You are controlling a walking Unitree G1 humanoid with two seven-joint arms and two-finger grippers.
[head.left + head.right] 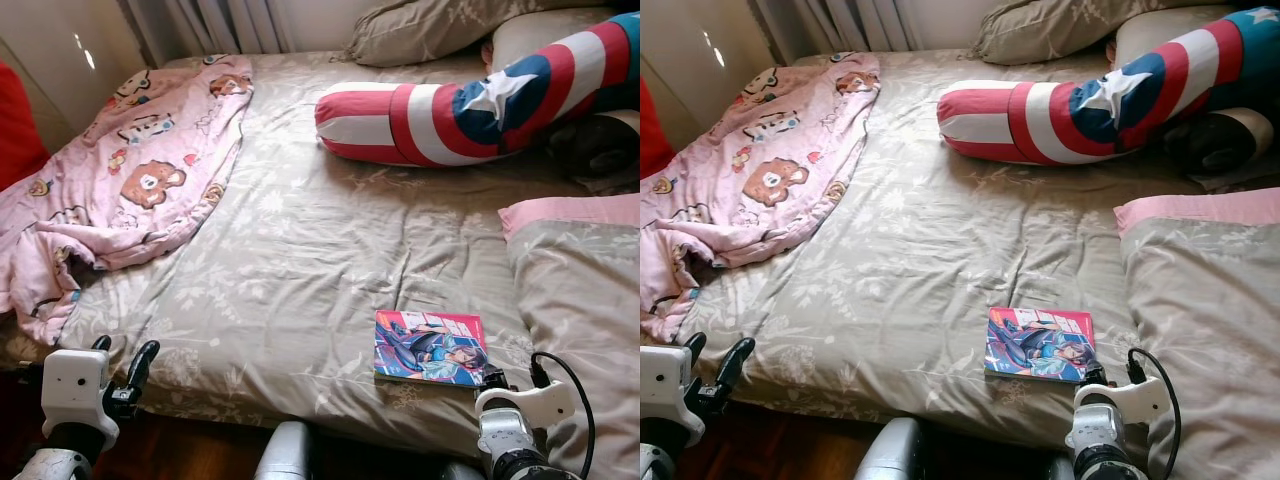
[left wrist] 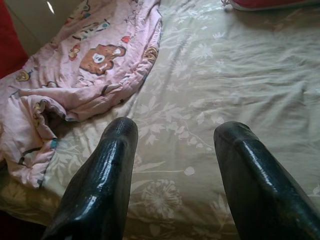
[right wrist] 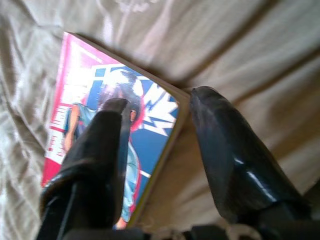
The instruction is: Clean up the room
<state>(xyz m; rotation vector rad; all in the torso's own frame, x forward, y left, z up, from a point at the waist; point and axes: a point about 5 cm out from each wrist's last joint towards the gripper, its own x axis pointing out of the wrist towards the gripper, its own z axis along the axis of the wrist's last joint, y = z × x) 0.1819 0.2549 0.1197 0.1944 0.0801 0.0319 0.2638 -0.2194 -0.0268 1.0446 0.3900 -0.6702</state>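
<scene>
One book is seen on the bed, a thin paperback with a bright comic-style cover showing a drawn figure in blue against pink and red. Lettering runs along one edge of the cover, but it is too small and blurred to be read. The book is lain flat near the front edge of the bed, straddled at its corner by the right gripper. In the right wrist view one of its two fingers is placed over the cover and the other is held above the sheet just beside the book's edge; the fingers are held spread, with the book's corner between them, and no squeeze is seen on it.

One pink blanket printed with cartoon bears is bunched on the bed ahead of the left gripper. Its two fingers are held apart over the floral sheet near the bed's front edge, with nothing between them.

One long bolster, striped red and white with a white star on a blue ring, is laid across the far part of the bed, well beyond the right gripper. Two olive pillows are propped at the far end, and one folded quilt with a pink border is set just beside the right gripper, on the side away from the left one.
</scene>
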